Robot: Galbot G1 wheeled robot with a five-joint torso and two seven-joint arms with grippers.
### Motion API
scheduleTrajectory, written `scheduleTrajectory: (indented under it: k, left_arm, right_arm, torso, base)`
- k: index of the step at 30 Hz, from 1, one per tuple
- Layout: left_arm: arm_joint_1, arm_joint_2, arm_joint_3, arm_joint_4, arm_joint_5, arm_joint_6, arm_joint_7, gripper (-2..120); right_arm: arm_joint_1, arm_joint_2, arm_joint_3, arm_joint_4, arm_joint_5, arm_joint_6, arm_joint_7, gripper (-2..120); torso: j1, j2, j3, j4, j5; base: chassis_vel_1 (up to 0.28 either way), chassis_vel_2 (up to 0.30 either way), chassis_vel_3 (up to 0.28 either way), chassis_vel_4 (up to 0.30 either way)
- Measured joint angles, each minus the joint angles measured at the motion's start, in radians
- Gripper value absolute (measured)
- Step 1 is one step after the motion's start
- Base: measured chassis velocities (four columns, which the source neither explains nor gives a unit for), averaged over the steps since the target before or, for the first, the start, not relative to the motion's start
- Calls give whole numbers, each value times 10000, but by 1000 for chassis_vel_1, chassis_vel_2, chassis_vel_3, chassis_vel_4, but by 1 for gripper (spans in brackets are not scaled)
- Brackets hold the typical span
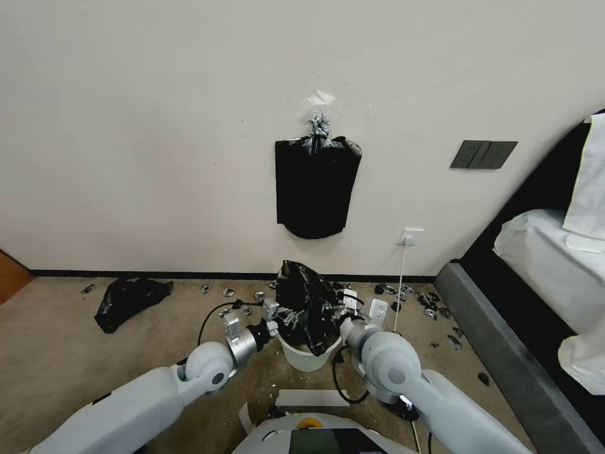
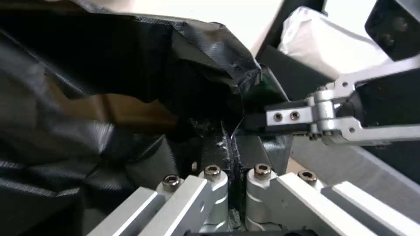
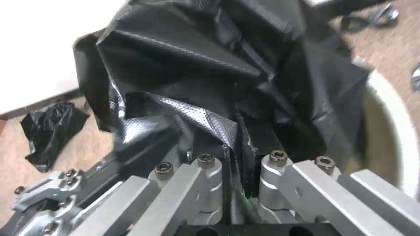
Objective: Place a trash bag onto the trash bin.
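The trash bin (image 1: 307,357) is a small cream-white bucket on the carpet just ahead of my base. The glossy black trash bag (image 1: 305,306) stands crumpled over its mouth and hangs down its front. My left gripper (image 1: 276,319) is shut on the bag's left edge. My right gripper (image 1: 346,308) is shut on the right edge. In the left wrist view the gripper (image 2: 232,147) pinches black film (image 2: 131,62), with the right gripper (image 2: 282,118) close by. In the right wrist view the gripper (image 3: 238,147) pinches the bag (image 3: 197,65) beside the bin's rim (image 3: 393,124).
A flat black bundle (image 1: 317,186) hangs on the wall above the bin. A lumpy black heap (image 1: 129,299) lies on the carpet at the left. Small scraps (image 1: 428,302) litter the floor by the wall. A bed (image 1: 542,252) with a dark frame stands at the right. A white cable (image 1: 399,284) drops from a socket.
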Motion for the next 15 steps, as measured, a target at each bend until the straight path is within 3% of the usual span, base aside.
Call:
scheduleTrajectory:
  k: [15]
  left_arm:
    - [19,-340,209,262,64,18,-315,0]
  right_arm:
    - [201,-272,-176,-499,-93,2,10,7]
  torso:
    - [0,0,0,-1,0]
  base:
    - [0,0,0,0]
